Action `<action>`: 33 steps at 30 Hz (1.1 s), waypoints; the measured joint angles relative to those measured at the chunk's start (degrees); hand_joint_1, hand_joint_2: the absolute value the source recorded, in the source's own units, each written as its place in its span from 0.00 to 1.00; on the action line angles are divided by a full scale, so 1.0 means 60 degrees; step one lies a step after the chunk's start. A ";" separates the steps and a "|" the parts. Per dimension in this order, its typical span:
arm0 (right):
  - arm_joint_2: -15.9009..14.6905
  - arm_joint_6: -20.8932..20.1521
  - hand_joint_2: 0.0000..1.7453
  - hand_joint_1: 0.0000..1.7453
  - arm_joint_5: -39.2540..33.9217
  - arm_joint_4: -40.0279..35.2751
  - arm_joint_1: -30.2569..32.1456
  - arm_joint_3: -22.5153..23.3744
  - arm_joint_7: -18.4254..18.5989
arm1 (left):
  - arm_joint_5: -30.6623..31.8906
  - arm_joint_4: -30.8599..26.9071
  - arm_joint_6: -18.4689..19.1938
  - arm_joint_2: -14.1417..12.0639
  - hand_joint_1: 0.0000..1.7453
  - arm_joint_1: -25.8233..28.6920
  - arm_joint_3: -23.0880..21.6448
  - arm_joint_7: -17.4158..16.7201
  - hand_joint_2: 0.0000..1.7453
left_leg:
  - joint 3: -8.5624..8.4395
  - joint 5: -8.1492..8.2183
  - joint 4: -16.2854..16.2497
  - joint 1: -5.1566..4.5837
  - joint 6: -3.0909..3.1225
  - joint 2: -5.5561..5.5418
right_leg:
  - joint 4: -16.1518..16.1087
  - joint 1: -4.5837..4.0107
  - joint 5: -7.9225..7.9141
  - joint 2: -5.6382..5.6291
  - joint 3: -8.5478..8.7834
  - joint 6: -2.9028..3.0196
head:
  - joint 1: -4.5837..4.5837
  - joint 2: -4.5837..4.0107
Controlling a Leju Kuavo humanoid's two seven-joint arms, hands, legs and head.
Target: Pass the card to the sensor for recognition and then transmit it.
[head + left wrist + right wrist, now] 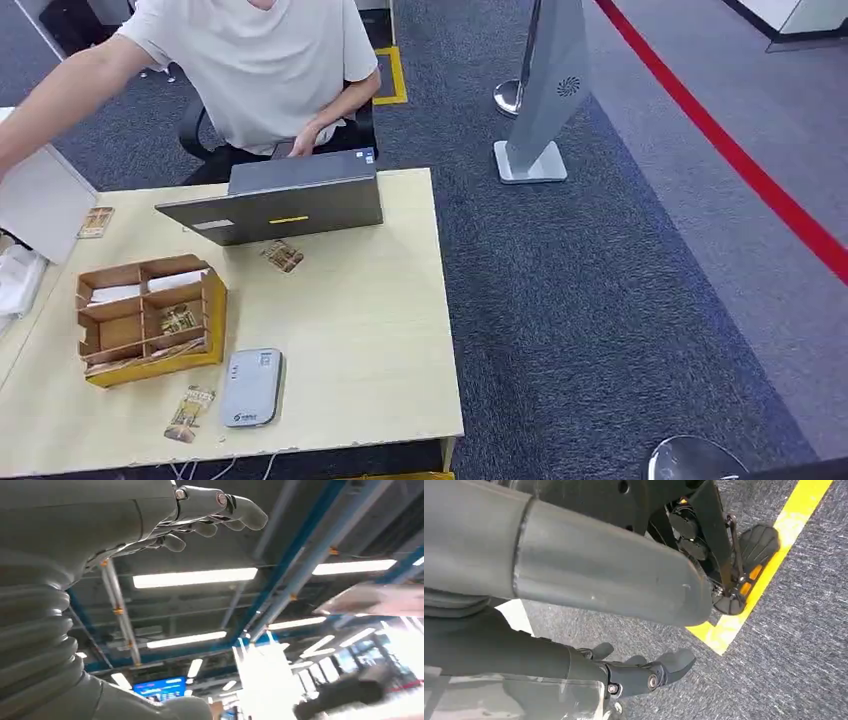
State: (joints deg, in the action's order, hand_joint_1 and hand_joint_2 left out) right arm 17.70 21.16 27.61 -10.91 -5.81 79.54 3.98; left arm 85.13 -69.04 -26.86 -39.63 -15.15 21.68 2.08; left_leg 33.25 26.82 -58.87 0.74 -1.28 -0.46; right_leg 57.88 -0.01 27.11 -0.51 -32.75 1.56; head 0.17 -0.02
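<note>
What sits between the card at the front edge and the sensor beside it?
Nothing visible does. The card lies flat on the table, right beside the grey sensor, with bare tabletop between them. The wooden organizer stands behind both, out of that path.

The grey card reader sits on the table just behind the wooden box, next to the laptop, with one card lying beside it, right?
Not quite. In the head view the grey card reader lies in front of the wooden box, near the table's front edge, away from the laptop. A card does lie beside it.
</note>
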 joint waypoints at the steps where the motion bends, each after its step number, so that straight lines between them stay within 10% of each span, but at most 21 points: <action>1: 0.0000 0.0000 0.00 0.00 0.0000 0.0000 0.0001 -0.0018 0.0000 | 0.0011 0.0109 0.0000 0.0033 0.00 -0.0082 -0.0149 -0.0007 1.00 | 0.0001 0.0000 -0.0001 -0.0001 0.0000 0.0004 | 0.0000 0.0001 -0.0001 -0.0002 -0.0002 -0.0002 | 0.0004 0.0000; 11: 0.0000 -0.0040 0.00 0.00 -0.0127 0.0000 -0.0008 -0.0047 0.0000 | 0.0106 0.1144 -0.0058 0.0492 0.00 -0.1176 -0.1631 -0.0127 1.00 | 0.0012 -0.0001 -0.0005 -0.0001 0.0001 0.0037 | -0.0002 0.0002 -0.0015 -0.0028 -0.0024 0.0007 | -0.0004 0.0003; 33: 0.0000 -0.0087 0.00 0.00 -0.0262 0.0000 -0.0006 -0.0047 -0.0098 | 0.0055 0.1369 -0.0215 0.0590 0.00 -0.1349 -0.2017 -0.0178 1.00 | 0.0019 -0.0002 -0.0004 -0.0001 0.0001 0.0044 | -0.0001 0.0001 -0.0015 -0.0039 -0.0033 0.0007 | -0.0004 0.0000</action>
State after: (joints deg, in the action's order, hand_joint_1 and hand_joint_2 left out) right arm 17.70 20.63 26.03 -10.91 -5.84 79.25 3.39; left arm 85.46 -60.83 -28.15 -36.09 -23.24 9.57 1.01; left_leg 33.37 26.81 -58.89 0.74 -1.28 -0.20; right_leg 57.87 0.00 27.02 -0.75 -32.95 1.60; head 0.15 -0.02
